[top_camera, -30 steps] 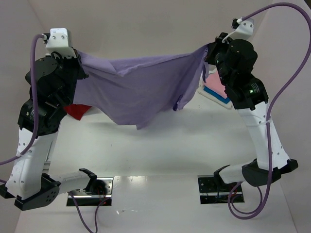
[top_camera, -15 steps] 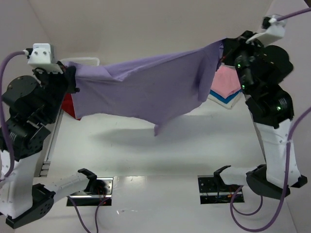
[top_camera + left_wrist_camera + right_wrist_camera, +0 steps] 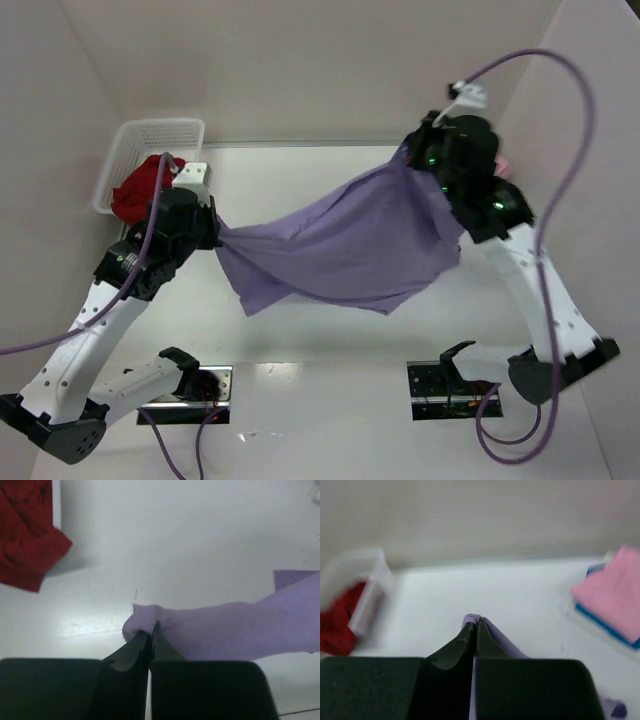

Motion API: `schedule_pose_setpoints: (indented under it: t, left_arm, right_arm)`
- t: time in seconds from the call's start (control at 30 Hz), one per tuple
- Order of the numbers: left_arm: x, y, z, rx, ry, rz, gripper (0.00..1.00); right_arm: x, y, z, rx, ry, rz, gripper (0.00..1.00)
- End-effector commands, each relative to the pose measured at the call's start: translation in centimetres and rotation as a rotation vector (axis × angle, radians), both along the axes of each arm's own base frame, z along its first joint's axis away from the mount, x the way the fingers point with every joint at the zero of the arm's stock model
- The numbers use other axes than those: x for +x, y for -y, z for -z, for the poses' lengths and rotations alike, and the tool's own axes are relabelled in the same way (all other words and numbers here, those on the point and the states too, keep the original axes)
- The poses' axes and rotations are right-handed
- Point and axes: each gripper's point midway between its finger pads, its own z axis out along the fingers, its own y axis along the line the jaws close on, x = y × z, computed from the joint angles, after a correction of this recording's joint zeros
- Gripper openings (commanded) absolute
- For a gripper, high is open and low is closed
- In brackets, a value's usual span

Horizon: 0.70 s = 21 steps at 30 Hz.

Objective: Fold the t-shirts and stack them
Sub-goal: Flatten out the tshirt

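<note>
Top external view: the lavender t-shirt (image 3: 340,250) hangs as a sheet between both arms. It spans from just beside the white basket (image 3: 150,130) toward the opposite end of the table (image 3: 320,340).

The left gripper (image 3: 213,228) sits low, near the basket's near corner, and is clamped on one corner of the cloth. The left wrist view shows its fingers pinched together with a lavender fold between them. The right gripper (image 3: 410,160) is well apart from the basket and held higher. It is likewise clamped on another edge, as the right wrist view confirms. The lower hem sags toward the table; whether it touches cannot be determined.

The deep red t-shirt (image 3: 138,188) lies unfolded in the basket, spilling over its near rim. The pink t-shirt (image 3: 615,587) rests folded on the bright blue t-shirt (image 3: 600,622) at the table end opposite the basket.

Step in hand, by judgement: spreading the third shirt flat before folding. The next move calls for lowering both held edges evenly and under tension, so the cloth lands without wrinkles, clear of the basket.
</note>
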Motion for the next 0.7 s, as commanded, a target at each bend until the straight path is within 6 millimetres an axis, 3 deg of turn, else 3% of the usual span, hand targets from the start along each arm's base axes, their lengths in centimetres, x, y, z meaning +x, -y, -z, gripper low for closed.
schedule_pose_setpoints:
  t: [0.0,0.13,0.2,0.23,0.3,0.33,0.37,0.4,0.43,0.47,0.53,0.57,0.67]
  left_arm:
    - [0.0,0.1,1.9,-0.063,-0.027,-0.047,0.0]
    - [-0.1,1.2,3.4,-0.087,-0.078,-0.009,0.0]
    - [-1.2,2.8,5.4,-0.135,-0.145,0.065,0.0]
    - [-1.7,3.3,5.0,-0.168,-0.145,0.093,0.0]
    - [-3.7,5.3,7.5,-0.236,-0.244,0.191,0.0]
    - [-5.0,6.1,9.8,-0.262,-0.33,0.228,0.01]
    - [-5.5,6.3,10.3,-0.27,-0.346,0.245,0.03]
    - [-6.2,6.4,10.8,-0.285,-0.375,0.25,0.12]
    - [-6.4,6.6,10.8,-0.293,-0.381,0.264,0.3]
    - [-7.0,6.4,11.0,-0.295,-0.4,0.255,0.55]
    - [-7.1,6.1,8.9,-0.307,-0.367,0.243,0.92]
    - [-6.7,5.6,7.9,-0.301,-0.325,0.22,1.0]
    - [-5.7,5.0,8.0,-0.235,-0.309,0.205,1.0]
  right_arm:
    - [2.6,-3.6,9.1,0.039,-0.174,-0.088,0.0]
    - [1.6,-3.6,12.6,0.059,-0.229,-0.095,0.0]
    - [1.1,-3.0,15.2,0.046,-0.276,-0.069,0.0]
    - [1.1,-3.0,15.3,0.045,-0.276,-0.069,0.0]
    - [1.1,-2.8,17.9,0.027,-0.336,-0.051,0.0]
    - [1.1,-2.8,18.3,0.023,-0.345,-0.05,0.0]
    - [1.2,-3.1,19.0,0.03,-0.358,-0.058,0.0]
    - [1.1,-3.1,19.5,0.026,-0.367,-0.057,0.0]
    - [1.5,-3.2,19.6,0.027,-0.365,-0.057,0.0]
    - [1.5,-3.2,19.6,0.027,-0.365,-0.057,0.0]
    - [1.6,-2.9,19.5,0.023,-0.361,-0.036,0.0]
    - [1.7,-2.7,19.5,0.021,-0.359,-0.026,0.0]
    - [1.7,-2.7,19.5,0.012,-0.358,-0.028,0.0]
